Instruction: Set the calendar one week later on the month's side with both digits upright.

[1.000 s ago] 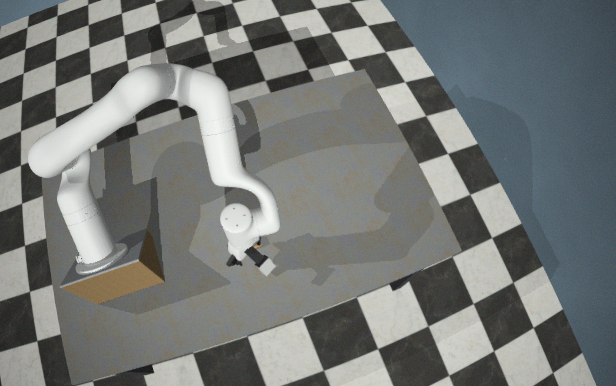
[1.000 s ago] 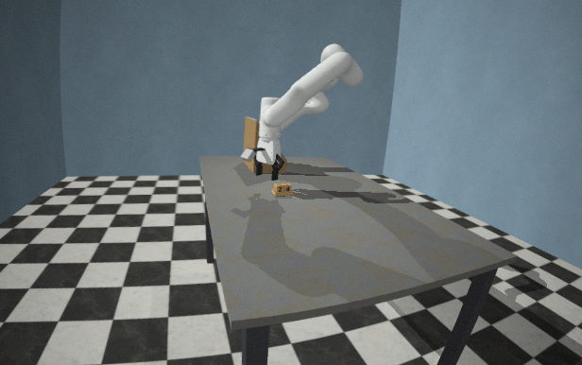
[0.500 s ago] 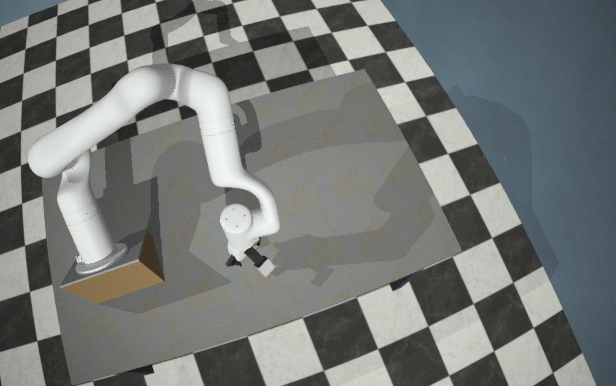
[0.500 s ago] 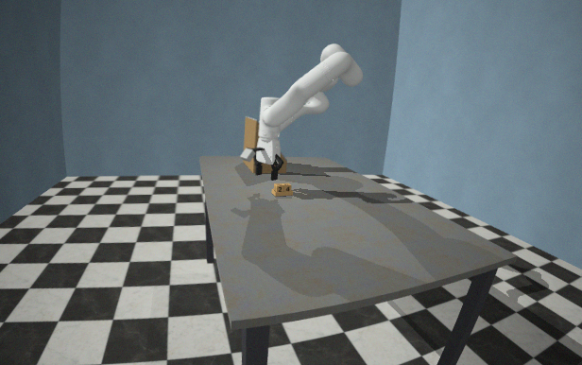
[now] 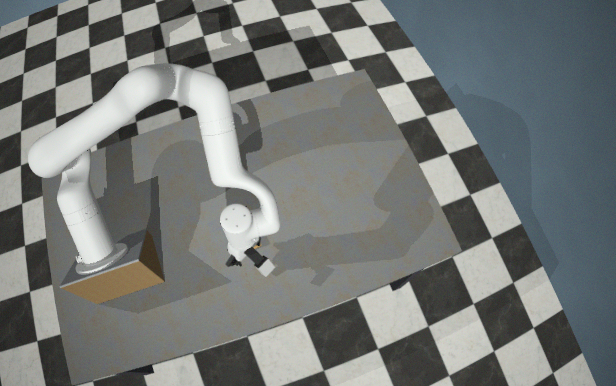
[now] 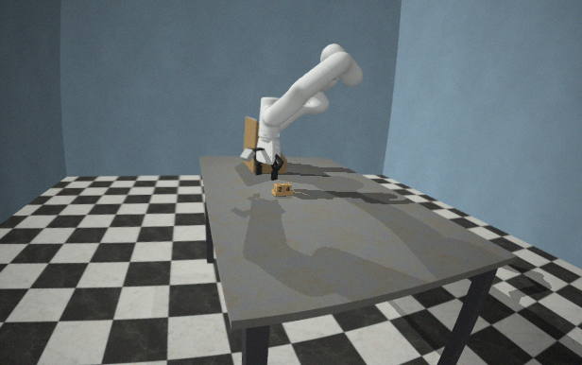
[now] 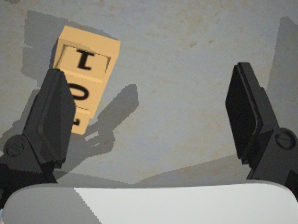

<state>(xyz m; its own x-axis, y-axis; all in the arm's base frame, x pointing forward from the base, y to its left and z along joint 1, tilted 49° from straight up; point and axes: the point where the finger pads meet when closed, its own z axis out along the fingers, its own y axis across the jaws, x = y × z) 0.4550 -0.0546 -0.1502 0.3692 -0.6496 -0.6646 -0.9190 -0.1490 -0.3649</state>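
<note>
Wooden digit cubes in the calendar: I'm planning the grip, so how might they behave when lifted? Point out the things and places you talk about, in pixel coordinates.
The tan block-shaped digit cubes (image 6: 283, 187) (image 7: 80, 90) look rigid, so probably won't squash. Their flat faces suggest sliding or tipping rather than rolling if nudged.

Bench (image 5: 320, 200) (image 6: 359, 246) (image 7: 185, 30): grey, mottled top, dark legs. Below the bench: black-and-white checkered floor (image 5: 340, 330) (image 6: 147, 294). Beyond the bench: blue walls (image 5: 550, 125) (image 6: 227, 71). Shadows cross the bench top.
</note>
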